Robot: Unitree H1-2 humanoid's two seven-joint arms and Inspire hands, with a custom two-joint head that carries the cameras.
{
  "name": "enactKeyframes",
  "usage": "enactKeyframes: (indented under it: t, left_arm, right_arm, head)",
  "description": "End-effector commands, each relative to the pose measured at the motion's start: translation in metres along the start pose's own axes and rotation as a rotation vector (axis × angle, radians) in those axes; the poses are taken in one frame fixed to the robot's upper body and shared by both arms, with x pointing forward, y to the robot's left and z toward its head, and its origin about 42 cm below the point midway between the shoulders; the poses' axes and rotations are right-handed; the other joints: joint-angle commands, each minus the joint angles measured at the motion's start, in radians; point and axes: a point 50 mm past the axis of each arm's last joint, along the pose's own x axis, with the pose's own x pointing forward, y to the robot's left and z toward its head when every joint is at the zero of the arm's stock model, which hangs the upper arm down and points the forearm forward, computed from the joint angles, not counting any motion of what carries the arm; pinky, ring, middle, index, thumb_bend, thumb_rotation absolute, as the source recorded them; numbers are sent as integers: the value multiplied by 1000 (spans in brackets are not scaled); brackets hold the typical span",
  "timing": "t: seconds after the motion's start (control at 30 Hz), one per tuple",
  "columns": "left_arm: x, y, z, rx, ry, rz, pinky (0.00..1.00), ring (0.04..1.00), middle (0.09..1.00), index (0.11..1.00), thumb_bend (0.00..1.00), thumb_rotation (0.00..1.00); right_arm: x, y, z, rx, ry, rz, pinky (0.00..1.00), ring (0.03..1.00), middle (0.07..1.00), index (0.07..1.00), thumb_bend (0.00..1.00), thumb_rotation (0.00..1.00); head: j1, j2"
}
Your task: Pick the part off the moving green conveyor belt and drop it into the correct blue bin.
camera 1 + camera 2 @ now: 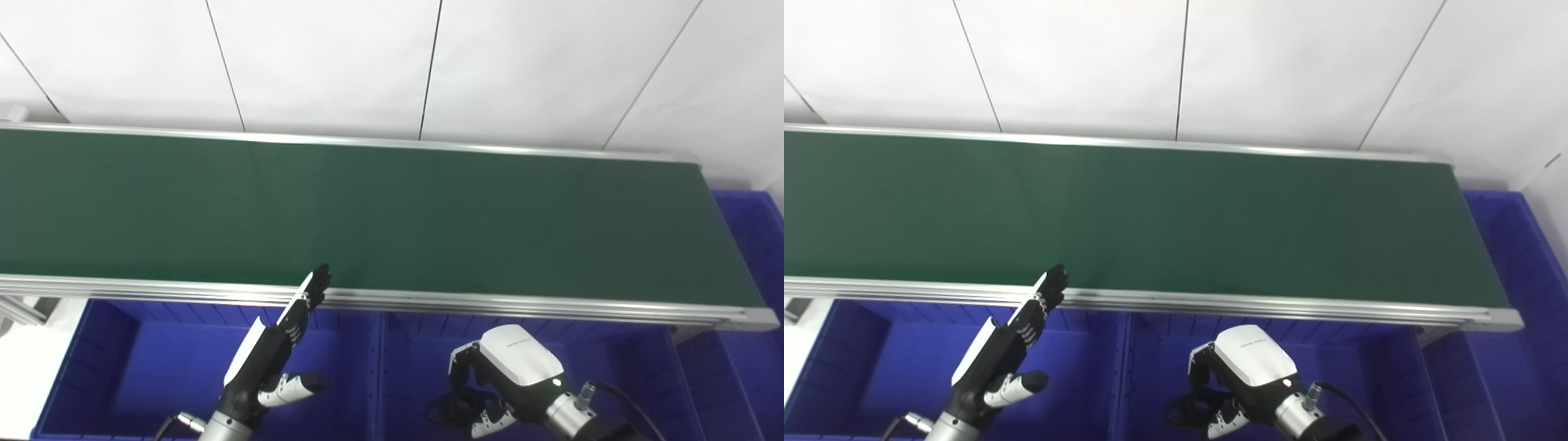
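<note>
Green belt (392,214) runs bare from edge to edge in both views; I see no part on it anywhere. The only dark thing that could be the part sits under my right hand (508,380), low over the middle bin (612,361): a black shape (456,409) shows below the curled fingers, touching them. I cannot tell whether it is the part in my grasp or just the hand's own palm and shadow, so I will not call that hand's state.

My left hand (272,349) is flat and open, fingers straight and pointing up toward the belt's near rail (490,301), thumb out to the side, holding nothing. It hangs over the left bin (135,367).

Judging from that dark shape, the part would be small, rigid and light, probably plastic or rubber, not fragile. A thing that size could slip out of a loose curl, so I would pinch it across its narrow width between thumb and fingertips rather than cup it. A third bin (753,245) stands past the belt's right end.
</note>
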Motion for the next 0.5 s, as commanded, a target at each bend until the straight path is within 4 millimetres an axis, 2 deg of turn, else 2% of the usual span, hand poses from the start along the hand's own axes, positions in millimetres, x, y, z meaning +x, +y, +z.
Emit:
enactKeyframes:
  t: [0.0, 0.03, 0.07, 0.1, 0.13, 0.17, 0.2, 0.23, 0.33, 0.47]
  left_arm:
    - [1, 7, 10, 10, -70, 1, 1000, 1000, 1000, 1000, 760, 768]
    - [1, 7, 10, 11, -69, 1, 998, 1000, 1000, 1000, 758, 768]
    - [1, 8, 10, 11, -68, -1, 997, 1000, 1000, 1000, 758, 767]
    - [1, 9, 10, 8, -68, -2, 998, 1000, 1000, 1000, 756, 766]
    - [0, 10, 9, 6, -67, -2, 997, 1000, 1000, 1000, 749, 761]
    - [0, 10, 9, 5, -66, -2, 995, 1000, 1000, 1000, 747, 759]
    - [0, 11, 9, 5, -66, -2, 990, 1000, 1000, 1000, 744, 756]
    - [0, 11, 9, 5, -67, -3, 989, 1000, 1000, 1000, 738, 753]
    - [0, 12, 10, 10, -67, -3, 986, 1000, 1000, 1000, 737, 753]
    - [-1, 13, 10, 16, -66, -2, 977, 1000, 1000, 1000, 750, 764]
  right_arm:
    - [9, -2, 3, -2, 33, 18, 303, 453, 519, 477, 512, 0]
    - [11, 0, 3, 3, 43, 37, 358, 460, 637, 487, 505, 0]
    - [12, 2, 4, 6, 49, 56, 386, 463, 698, 492, 502, 0]
    - [13, 3, 4, 10, 51, 71, 445, 581, 756, 496, 500, 80]
    - [13, 4, 5, 18, 51, 78, 484, 645, 784, 497, 499, 109]
    - [14, 6, 5, 32, 47, 75, 523, 696, 809, 651, 509, 119]
    - [14, 6, 6, 42, 42, 68, 590, 755, 836, 759, 521, 148]
    - [14, 7, 6, 50, 39, 59, 651, 801, 861, 821, 518, 201]
    - [13, 4, 8, 78, 35, 7, 708, 844, 891, 862, 532, 272]
    - [6, -5, 16, 147, 30, -99, 733, 863, 910, 867, 554, 282]
  head:
    - [-2, 2]
    - [-2, 2]
    - [-3, 5]
    - [-3, 5]
    - [-4, 6]
    - [-4, 6]
    - [-6, 7]
    - [-6, 7]
    - [-10, 8]
    - [-6, 8]
